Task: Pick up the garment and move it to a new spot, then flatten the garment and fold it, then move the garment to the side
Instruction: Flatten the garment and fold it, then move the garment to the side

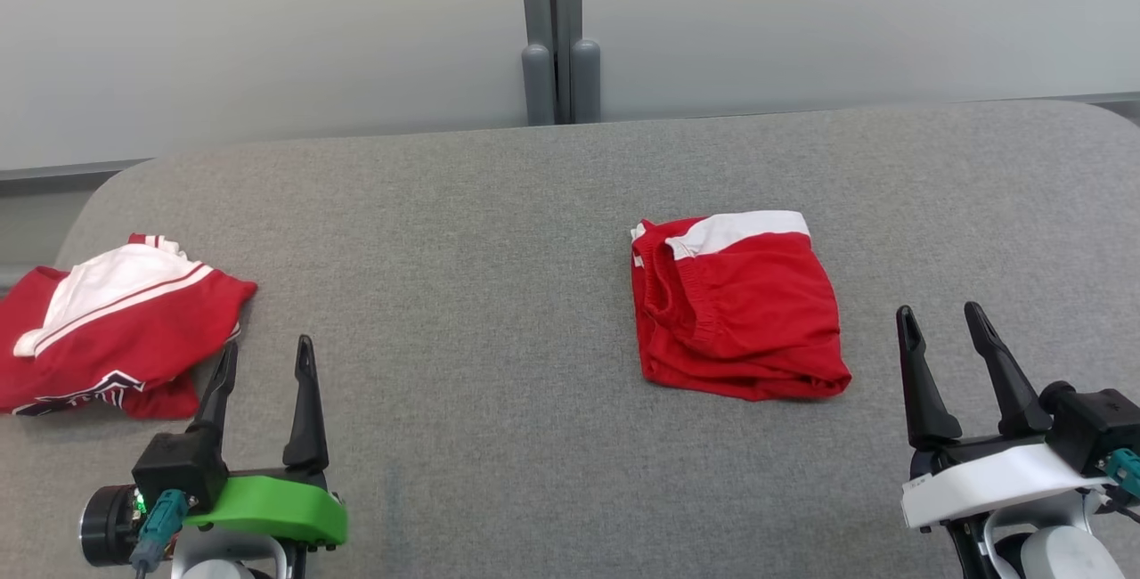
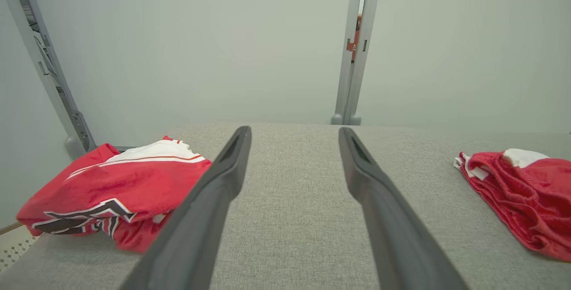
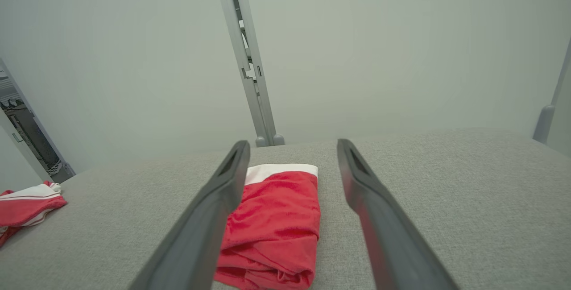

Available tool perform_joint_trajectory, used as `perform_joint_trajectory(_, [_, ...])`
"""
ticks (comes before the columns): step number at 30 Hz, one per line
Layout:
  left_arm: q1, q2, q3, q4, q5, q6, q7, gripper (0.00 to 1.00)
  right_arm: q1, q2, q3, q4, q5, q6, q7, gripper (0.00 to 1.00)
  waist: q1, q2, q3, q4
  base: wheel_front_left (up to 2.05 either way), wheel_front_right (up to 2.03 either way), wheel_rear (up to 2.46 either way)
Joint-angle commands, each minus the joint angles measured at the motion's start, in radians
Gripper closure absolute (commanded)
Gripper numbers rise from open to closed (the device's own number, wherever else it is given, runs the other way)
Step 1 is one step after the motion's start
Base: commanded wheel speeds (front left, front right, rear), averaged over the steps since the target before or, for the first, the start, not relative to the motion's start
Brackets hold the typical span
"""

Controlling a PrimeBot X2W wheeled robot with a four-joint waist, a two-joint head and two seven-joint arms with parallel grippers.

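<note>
Folded garment [image 1: 739, 307] lies apart, nearer right fingers [image 1: 919, 379]

A grey cloth-covered table [image 1: 499, 232] carried two garments. The folded red shorts [image 1: 739, 307] lay flat ahead of the right gripper [image 1: 940, 310], to its left. A crumpled red-and-white jersey [image 1: 116, 330] lay just left of the left gripper [image 1: 267, 347].

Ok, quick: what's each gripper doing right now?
Left gripper: open, holding nothing.
Right gripper: open, holding nothing.
</note>
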Motion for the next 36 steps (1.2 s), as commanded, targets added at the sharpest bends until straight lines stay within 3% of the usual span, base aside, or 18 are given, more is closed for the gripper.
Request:
perform_joint_trajectory(1, [0.013, 0.011, 0.0, -0.007, 0.006, 0.007, 0.002, 0.0, 0.011, 0.002, -0.005, -0.01, -0.01, 0.0, 0.006, 0.0, 0.0, 0.0, 0.0, 0.005, 0.0, 0.0, 0.0])
perform_joint_trajectory(36, [0.058, 0.035, -0.015, -0.089, -0.013, 0.053, 0.057, 0.0, 0.032, 0.015, -0.015, -0.036, -0.036, 0.0, 0.053, 0.0, 0.0, 0.0, 0.001, 0.018, 0.0, 0.0, 0.0])
